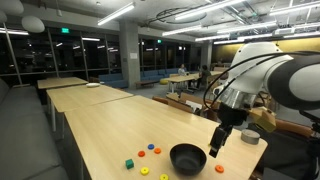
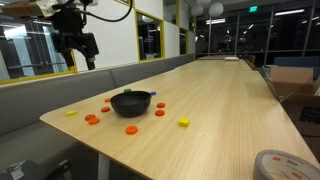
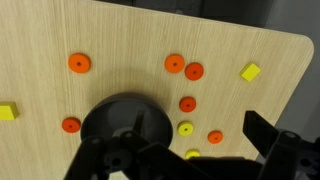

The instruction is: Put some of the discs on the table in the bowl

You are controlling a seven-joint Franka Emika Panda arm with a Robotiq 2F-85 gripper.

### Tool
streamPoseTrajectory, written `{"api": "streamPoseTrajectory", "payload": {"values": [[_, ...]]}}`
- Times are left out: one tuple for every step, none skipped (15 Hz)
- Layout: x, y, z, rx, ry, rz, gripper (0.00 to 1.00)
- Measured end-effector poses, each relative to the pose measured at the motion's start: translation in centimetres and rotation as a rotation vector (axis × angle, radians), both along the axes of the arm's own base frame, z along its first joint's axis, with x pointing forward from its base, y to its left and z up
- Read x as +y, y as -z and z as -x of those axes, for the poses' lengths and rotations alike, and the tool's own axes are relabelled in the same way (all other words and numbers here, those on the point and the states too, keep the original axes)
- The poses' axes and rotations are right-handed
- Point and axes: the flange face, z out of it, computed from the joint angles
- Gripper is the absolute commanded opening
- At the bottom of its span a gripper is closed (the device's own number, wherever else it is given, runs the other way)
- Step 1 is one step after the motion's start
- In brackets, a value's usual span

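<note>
The black bowl [image 1: 187,158] [image 2: 131,102] [image 3: 125,118] stands near the end of the pale wood table [image 1: 105,125] [image 2: 215,110] [image 3: 130,35]. Several small discs lie around it. In the wrist view there are orange discs [image 3: 78,63] [image 3: 174,63], a red one [image 3: 194,71] and two yellow ones [image 3: 186,128]. In an exterior view there is a blue disc [image 1: 142,154]. My gripper [image 1: 215,148] [image 2: 80,60] [image 3: 180,148] hangs open well above the table, beside the bowl. It holds nothing.
Two yellow cubes [image 3: 250,71] [image 3: 7,112] and a small green cube [image 1: 129,163] also lie among the discs. The table's end edge [image 3: 295,90] is close to the bowl. A tape roll [image 2: 281,165] sits at the near corner. A bench [image 2: 40,105] runs along one side.
</note>
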Motion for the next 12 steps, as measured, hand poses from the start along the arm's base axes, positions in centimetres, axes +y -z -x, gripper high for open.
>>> {"api": "streamPoseTrajectory", "payload": {"values": [[0.0,0.0,-0.1,0.001,-0.001,0.000,1.00],[0.1,-0.2,-0.2,0.003,-0.002,0.001,1.00],[0.3,-0.2,-0.4,0.009,-0.006,0.005,1.00],[0.4,-0.2,-0.6,0.018,-0.010,0.010,1.00],[0.6,-0.1,-1.1,0.026,-0.016,0.019,1.00],[0.7,0.1,-1.5,0.034,-0.022,0.031,1.00],[0.9,0.5,-2.1,0.045,-0.031,0.047,1.00],[1.2,1.0,-2.6,0.059,-0.041,0.063,1.00],[1.5,1.6,-3.1,0.074,-0.052,0.078,1.00],[1.9,2.2,-3.7,0.092,-0.064,0.091,1.00],[2.4,2.9,-4.2,0.110,-0.076,0.099,1.00],[2.9,3.4,-4.7,0.127,-0.085,0.103,1.00]]}}
